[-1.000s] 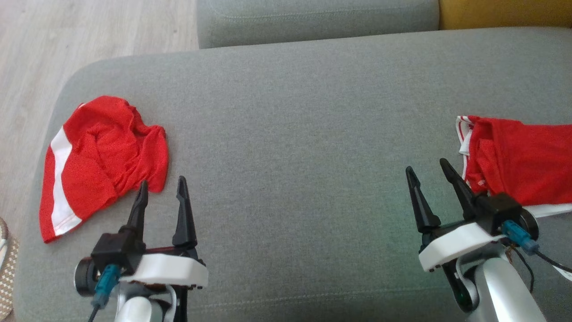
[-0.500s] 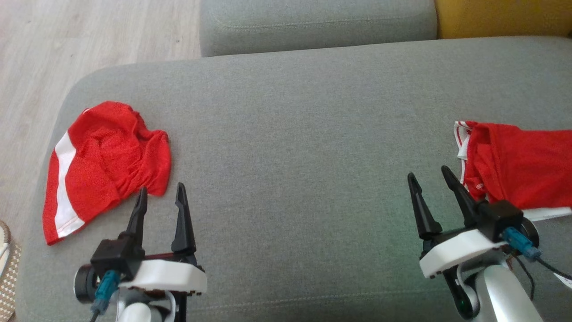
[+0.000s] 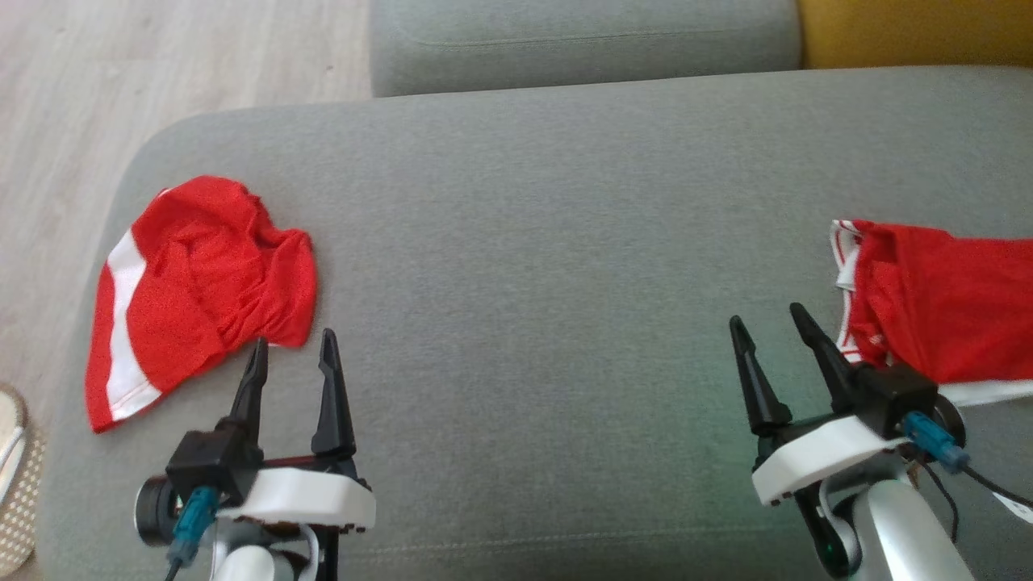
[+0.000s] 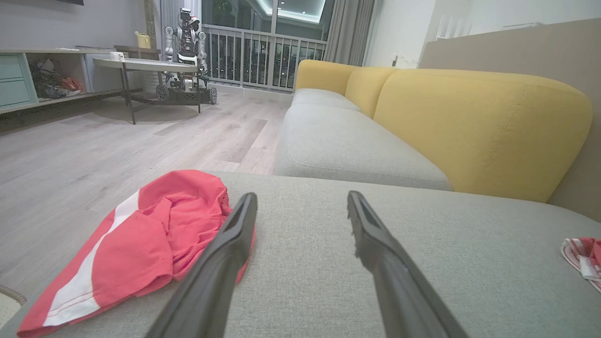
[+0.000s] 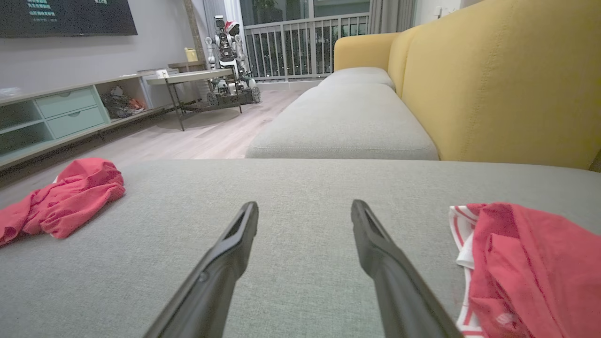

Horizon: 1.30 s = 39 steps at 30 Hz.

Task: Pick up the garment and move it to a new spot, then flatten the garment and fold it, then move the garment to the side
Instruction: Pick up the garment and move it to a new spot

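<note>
Only the camera is shifted. Left pincer (image 3: 293, 337) and right pincer (image 3: 765, 314) are spread wide, empty; the crumpled garment (image 3: 194, 282) is best pinched at its near edge.

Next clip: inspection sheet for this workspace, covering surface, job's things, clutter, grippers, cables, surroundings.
Surface: grey fabric sofa seat, flat.
Job's things: crumpled red garment with white stripe at the seat's left end; second red garment with white trim at the right, cut by the head view's edge.
Clutter: beige dotted item on the floor at lower left, kind unclear.
Grippers: left gripper open, empty, tips close to the crumpled garment; right gripper open, empty, beside the second garment.
Cables: blue-plugged left-wrist cable; blue-plugged right-wrist cable.
Surroundings: pale wood floor, yellow sofa backrest, another robot by a table.
</note>
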Motion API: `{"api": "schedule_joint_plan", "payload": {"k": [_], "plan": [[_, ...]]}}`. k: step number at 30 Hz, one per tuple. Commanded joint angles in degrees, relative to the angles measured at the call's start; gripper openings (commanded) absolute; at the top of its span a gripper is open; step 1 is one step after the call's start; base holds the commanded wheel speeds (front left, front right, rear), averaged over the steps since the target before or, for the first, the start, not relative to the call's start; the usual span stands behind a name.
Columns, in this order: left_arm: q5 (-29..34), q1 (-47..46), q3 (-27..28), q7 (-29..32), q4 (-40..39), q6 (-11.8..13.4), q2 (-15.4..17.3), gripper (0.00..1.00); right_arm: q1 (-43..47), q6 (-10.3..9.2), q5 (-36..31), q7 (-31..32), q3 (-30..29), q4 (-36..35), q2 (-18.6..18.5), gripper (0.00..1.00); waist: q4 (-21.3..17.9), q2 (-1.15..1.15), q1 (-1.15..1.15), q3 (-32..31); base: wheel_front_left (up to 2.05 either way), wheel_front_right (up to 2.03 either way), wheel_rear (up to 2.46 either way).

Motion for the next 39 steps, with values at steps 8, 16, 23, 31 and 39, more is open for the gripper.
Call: {"api": "schedule_joint_plan", "payload": {"k": [8,16,23,31,39], "plan": [[0.5,-3.1,1.5,-0.3,-2.8,0.1,-0.1,1.00,-0.7,-0.02,1.1,-0.5,4.5,-3.2,0.3,1.00,8.4,0.00,0.00,0.2,0.00,0.00,0.00],[0.6,-2.3,2.4,-0.3,-4.0,0.1,-0.1,1.00,-0.4,-0.02,1.3,0.1,6.3,-4.1,0.3,1.00,18.9,0.00,0.00,0.5,0.00,0.00,0.00],[0.6,-0.9,3.0,-0.3,-4.8,0.4,-0.1,1.00,0.1,-0.02,1.6,0.7,7.6,-4.6,0.3,1.00,25.7,0.00,0.00,0.7,0.00,0.00,0.00],[0.4,0.0,4.6,-0.3,-6.8,1.9,-0.1,1.00,-2.3,-0.02,1.3,1.5,9.6,-3.7,0.3,1.00,26.5,0.00,0.00,1.9,0.00,0.00,0.00],[0.7,-0.2,4.9,-0.3,-6.5,1.5,-0.1,1.00,-1.7,-0.02,1.5,1.1,8.6,-3.3,0.3,1.00,26.1,0.00,0.00,1.5,0.00,0.00,0.00]]}}
